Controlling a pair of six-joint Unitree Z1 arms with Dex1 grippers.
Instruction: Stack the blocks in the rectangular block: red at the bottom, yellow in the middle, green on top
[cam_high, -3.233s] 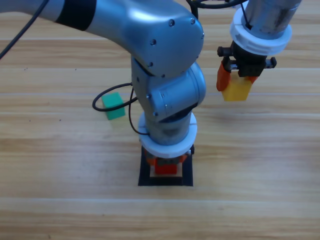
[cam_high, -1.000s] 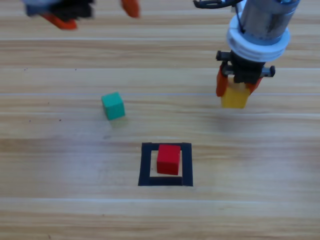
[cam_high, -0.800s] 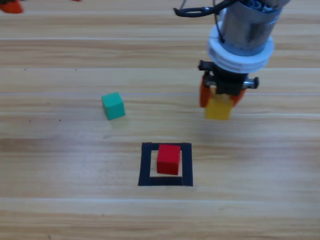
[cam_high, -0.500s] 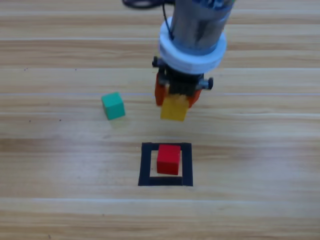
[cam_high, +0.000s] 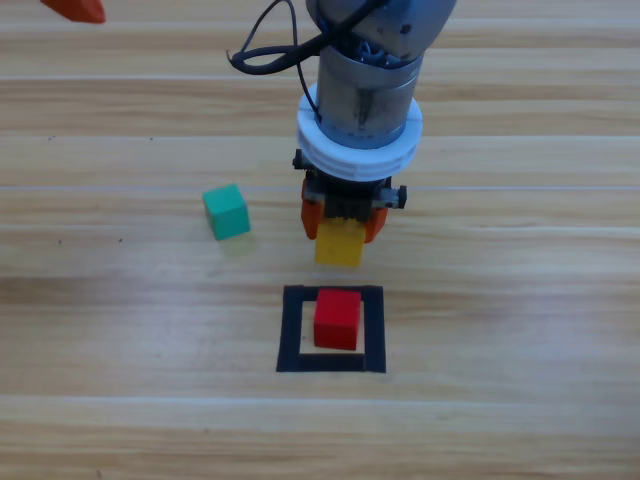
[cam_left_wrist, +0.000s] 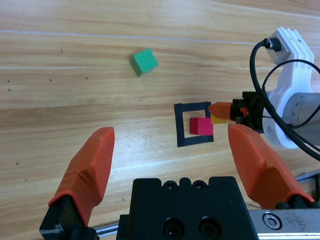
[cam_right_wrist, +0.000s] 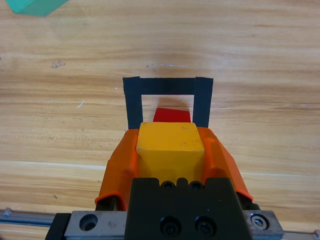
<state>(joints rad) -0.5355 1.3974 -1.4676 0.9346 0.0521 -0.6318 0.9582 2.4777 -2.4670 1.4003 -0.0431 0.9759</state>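
Note:
The red cube (cam_high: 337, 319) sits inside the black tape square (cam_high: 292, 330) near the table's front. My right gripper (cam_high: 341, 232) hangs just behind the square, shut on the yellow cube (cam_high: 339, 244), which is off the table. In the right wrist view the yellow cube (cam_right_wrist: 170, 145) fills the space between the jaws, with the red cube (cam_right_wrist: 172, 115) and the tape square (cam_right_wrist: 132, 102) partly hidden beyond it. The green cube (cam_high: 227, 211) lies alone on the wood to the left. My left gripper (cam_left_wrist: 175, 160) is open and empty, drawn back to the top left corner (cam_high: 75, 9).
The right arm's grey column and black cable (cam_high: 270, 50) come down over the middle of the table. In the left wrist view the green cube (cam_left_wrist: 144, 61), tape square (cam_left_wrist: 180, 125), red cube (cam_left_wrist: 201, 126) and the right arm's wrist (cam_left_wrist: 292, 107) show from far off.
The left arm let go of the red cube in the square and drew back to the top left. My right gripper carried the yellow cube leftward and forward to just behind the square.

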